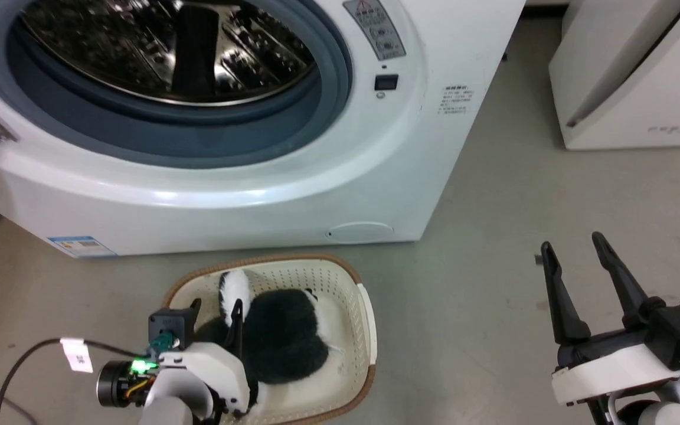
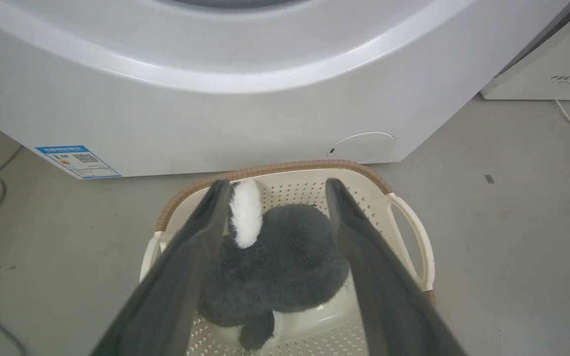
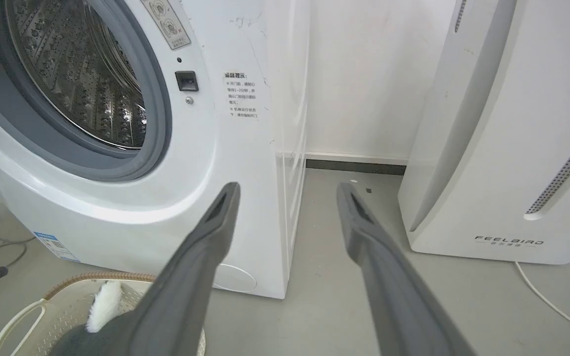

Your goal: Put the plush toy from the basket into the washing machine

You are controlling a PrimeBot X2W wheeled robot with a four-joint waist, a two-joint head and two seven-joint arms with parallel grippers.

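Plush toy (image 2: 275, 262): fluffy black, white ear, underside hidden in perforated basket (image 2: 416, 232). Left gripper (image 2: 277, 187) spread wide astride it; right gripper (image 1: 572, 242) open, empty.

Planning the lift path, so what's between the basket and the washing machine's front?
Just a narrow strip of bare grey floor; the head view shows it between the basket and the washing machine.
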